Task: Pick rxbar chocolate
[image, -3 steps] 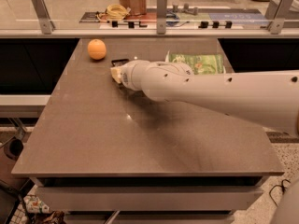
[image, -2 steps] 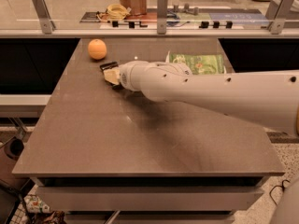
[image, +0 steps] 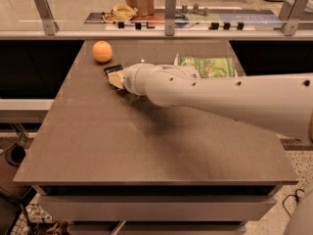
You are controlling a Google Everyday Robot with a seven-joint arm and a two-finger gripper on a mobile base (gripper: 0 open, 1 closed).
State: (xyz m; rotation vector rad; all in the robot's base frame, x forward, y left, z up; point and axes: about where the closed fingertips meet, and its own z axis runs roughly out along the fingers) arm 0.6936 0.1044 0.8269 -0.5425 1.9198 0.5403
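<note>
Far left on the matte grey tabletop point(image: 93, 146) sat a round orange fruit point(image: 102, 51). Just right lay the small flat black rxbar chocolate point(image: 112, 69), the smooth white arm's gripper point(image: 116, 78) at it; spread or clamped, we couldn't tell. We judged the grasp underway: next, lift. Right lay a crinkly green-and-white snack bag point(image: 208, 66).

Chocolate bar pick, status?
Gripper low over far-left table, at the chocolate bar. Bar partly hidden under it; lift not evident. Orange close beyond, apart, not blocking.
</note>
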